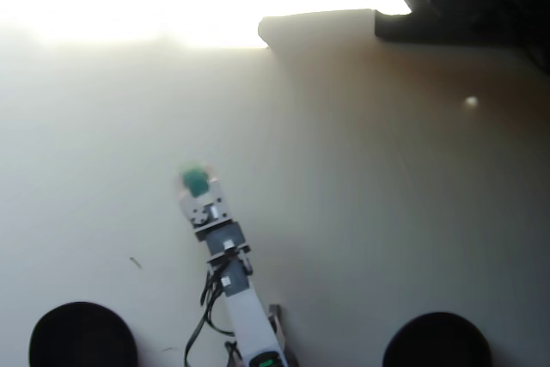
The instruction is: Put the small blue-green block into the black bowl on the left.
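Though it blurs, we see a tiny teal block (195, 181) pinched at the gripper (197, 185) tip.

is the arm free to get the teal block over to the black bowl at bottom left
Probably yes. The tool carries the blue-green block, and only bare table lies between it and the bowl at bottom left of the overhead view.

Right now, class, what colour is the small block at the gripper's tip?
Blue-green, a teal shade: the small block shows best in the overhead view, against the pale table.
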`<state>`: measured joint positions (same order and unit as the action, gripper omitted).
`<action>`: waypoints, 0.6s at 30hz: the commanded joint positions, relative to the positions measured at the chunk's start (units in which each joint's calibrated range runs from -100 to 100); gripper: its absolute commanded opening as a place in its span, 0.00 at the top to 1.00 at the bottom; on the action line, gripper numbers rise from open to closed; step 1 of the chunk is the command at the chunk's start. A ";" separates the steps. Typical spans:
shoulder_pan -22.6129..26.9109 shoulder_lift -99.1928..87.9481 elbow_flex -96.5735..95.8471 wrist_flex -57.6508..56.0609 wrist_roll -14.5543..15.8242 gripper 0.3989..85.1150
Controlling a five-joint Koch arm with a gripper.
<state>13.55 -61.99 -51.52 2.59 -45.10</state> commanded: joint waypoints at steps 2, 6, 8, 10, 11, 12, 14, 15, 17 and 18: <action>2.59 -1.80 7.25 -0.36 -0.29 0.97; 5.67 -1.05 9.56 -0.93 -0.59 0.97; 7.33 -0.83 10.40 -1.09 -0.68 0.97; 9.04 -0.62 11.14 -1.50 -0.78 0.96; 9.91 -0.62 11.51 -1.82 -0.78 0.96; 10.84 -0.51 11.97 -2.06 -0.78 0.96; 13.63 -0.40 13.35 -2.79 -0.78 0.96; 14.46 -0.19 14.00 -3.12 -0.78 0.96; 16.51 -0.19 14.74 -3.77 -0.83 0.97; 17.05 -0.30 15.02 -4.01 -0.83 0.97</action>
<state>28.84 -61.99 -42.20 -1.36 -45.59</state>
